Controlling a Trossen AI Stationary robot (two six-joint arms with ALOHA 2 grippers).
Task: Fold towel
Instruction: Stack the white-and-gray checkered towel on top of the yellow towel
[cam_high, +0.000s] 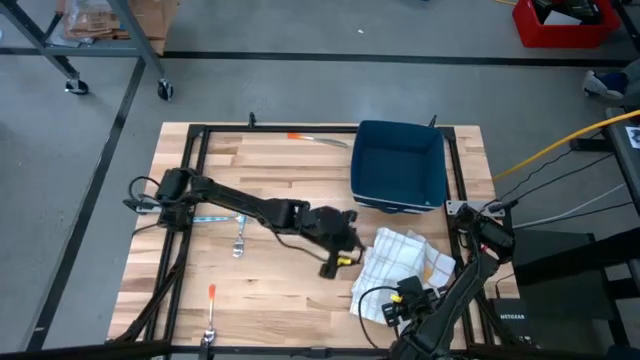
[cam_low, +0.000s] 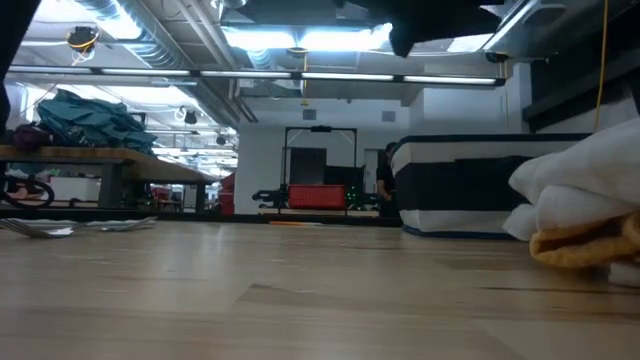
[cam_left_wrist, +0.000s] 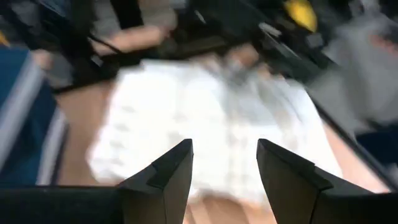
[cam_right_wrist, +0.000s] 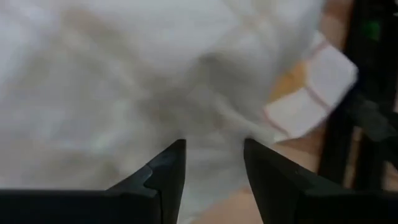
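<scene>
Jaws of both grippers stand part open, the left beside one crumpled towel (cam_high: 398, 268), the right above it.

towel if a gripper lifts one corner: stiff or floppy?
Probably floppy: the towel lies crumpled in soft folds, so a lifted corner would likely drape and drag the rest. Likely light, thin cloth. It may slide on the smooth table when pushed.

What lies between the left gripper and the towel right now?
Only bare wood, in the high view: the part-open left gripper sits just left of the crumpled towel, nothing between them.
</scene>
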